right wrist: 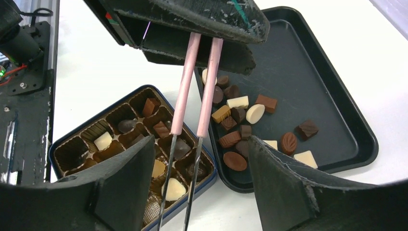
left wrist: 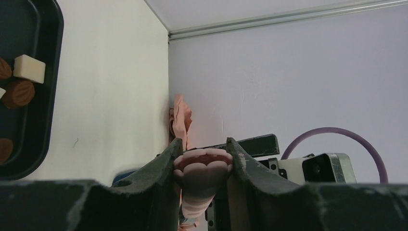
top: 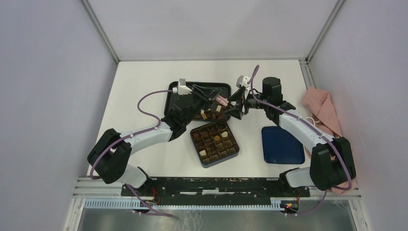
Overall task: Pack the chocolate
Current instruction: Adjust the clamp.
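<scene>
Box point(right wrist: 73, 153) partly filled, several cells bare; over 10 chocolates point(right wrist: 238, 114) wait along the tray's point(right wrist: 308, 77) box-side edge. Left gripper point(left wrist: 204, 144) clamps tweezers point(right wrist: 184, 82) (right gripper point(right wrist: 201, 142) gapes empty).

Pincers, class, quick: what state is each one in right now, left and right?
Left pincer: shut on the pink tweezers.
Right pincer: open, straddling the tweezers without touching them.
</scene>
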You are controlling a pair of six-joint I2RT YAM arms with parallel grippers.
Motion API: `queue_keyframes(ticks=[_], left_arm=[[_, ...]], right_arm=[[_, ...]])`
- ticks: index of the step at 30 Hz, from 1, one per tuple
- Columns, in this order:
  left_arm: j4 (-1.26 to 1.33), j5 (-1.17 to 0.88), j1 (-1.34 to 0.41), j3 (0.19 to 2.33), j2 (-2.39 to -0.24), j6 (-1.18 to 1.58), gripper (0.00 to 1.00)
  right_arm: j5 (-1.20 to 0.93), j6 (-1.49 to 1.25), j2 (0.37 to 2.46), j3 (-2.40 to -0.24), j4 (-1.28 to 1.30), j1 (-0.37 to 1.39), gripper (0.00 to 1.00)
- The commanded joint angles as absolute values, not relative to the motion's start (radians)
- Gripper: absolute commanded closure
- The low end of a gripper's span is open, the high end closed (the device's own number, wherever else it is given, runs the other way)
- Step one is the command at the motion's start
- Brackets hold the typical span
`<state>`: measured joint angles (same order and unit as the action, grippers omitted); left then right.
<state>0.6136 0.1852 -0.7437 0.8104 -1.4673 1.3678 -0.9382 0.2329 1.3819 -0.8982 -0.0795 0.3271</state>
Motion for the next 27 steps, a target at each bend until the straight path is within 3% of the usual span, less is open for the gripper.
queue_keyframes(ticks=[1,14,19,27], left_arm=[[0.616,0.230,-0.747,0.815,-1.440,1.338,0.93],[0.623,0.232,-0.747,0.813,-1.447,1.354,0.90],[0.629,0.221,-0.746,0.812,-1.451,1.362,0.78],[0.635,0.215,-0.746,0.800,-1.440,1.364,0.50]], right_arm=[[-0.921,0.275,1.340,-0.933,-0.048,0.329,0.24],[-0.830,0.258,1.342,-0.914,-0.081,0.374,0.57],[-0.822,0.242,1.344,-0.910,-0.092,0.374,0.68],[-0.859,0.226,1.347,-0.907,-0.106,0.372,0.72]])
